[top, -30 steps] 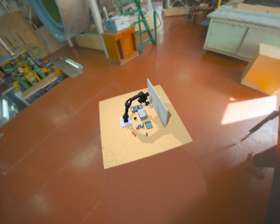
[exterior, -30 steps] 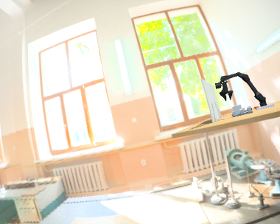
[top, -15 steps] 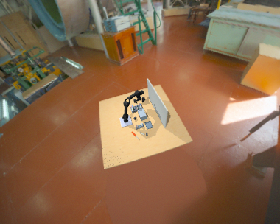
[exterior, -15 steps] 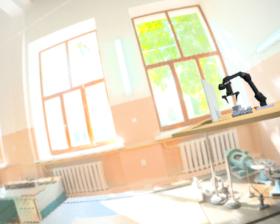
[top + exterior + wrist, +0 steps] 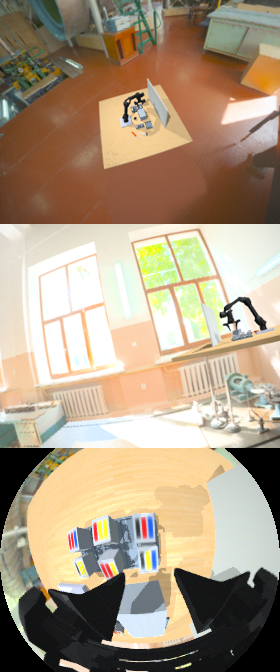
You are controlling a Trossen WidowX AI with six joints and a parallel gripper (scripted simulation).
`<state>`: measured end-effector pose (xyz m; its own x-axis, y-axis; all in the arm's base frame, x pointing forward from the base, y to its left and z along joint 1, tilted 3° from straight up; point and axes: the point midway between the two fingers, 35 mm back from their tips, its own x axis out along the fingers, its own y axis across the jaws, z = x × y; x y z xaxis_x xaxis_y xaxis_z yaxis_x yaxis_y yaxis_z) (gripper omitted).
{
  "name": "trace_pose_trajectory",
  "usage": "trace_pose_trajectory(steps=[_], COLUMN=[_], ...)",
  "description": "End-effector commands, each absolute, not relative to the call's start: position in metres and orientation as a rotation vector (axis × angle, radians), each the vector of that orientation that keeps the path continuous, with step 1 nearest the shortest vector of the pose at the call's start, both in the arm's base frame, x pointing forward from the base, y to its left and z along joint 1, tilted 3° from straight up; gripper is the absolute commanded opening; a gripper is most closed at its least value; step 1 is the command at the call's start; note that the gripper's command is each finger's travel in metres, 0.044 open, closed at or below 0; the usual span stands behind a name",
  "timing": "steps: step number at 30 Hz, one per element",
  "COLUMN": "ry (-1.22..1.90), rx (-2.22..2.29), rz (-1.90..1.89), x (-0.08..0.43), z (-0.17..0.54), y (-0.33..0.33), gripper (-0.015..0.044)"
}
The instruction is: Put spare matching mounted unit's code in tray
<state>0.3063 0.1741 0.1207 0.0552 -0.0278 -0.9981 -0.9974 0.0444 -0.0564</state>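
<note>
My gripper (image 5: 140,102) (image 5: 233,329) (image 5: 149,573) is open and empty, above the table near the rack of spares. In the wrist view several spares with coloured stripes stand in the rack. One spare (image 5: 145,527) has black, red and blue stripes; one (image 5: 149,559) has black, yellow and blue. Another spare (image 5: 101,530) has red and yellow stripes. The mounted unit appears to be the large grey block (image 5: 142,114) (image 5: 144,620) beside the rack, between and below the fingers; no stripes show on it. A flat grey piece (image 5: 149,125) looks like the tray.
A tall pale panel (image 5: 158,105) (image 5: 211,323) (image 5: 242,528) stands along one side of the table (image 5: 114,147). A cluster of small parts (image 5: 139,126) sits beside the grey piece. A red-handled screwdriver (image 5: 134,134) lies near them.
</note>
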Motion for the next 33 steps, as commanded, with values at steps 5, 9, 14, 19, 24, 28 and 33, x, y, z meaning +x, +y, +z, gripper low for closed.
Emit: trace_pose_trajectory(steps=[5, 9, 14, 19, 24, 28, 33], ry=[1.208, 1.208, 1.208, 1.208, 1.208, 1.208, 1.208], rx=[-1.223, -1.223, -1.223, -1.223, -1.223, -1.223, -1.223], rz=[1.128, 1.128, 1.128, 1.128, 1.128, 1.128, 1.128], x=[0.307, 0.308, 0.309, 0.310, 0.311, 0.311, 0.312], z=[0.110, 0.103, 0.095, 0.087, 0.079, 0.072, 0.064], y=[0.174, 0.174, 0.174, 0.174, 0.174, 0.174, 0.173], gripper=[0.0300, 0.0300, 0.0300, 0.0300, 0.0300, 0.0300, 0.0300])
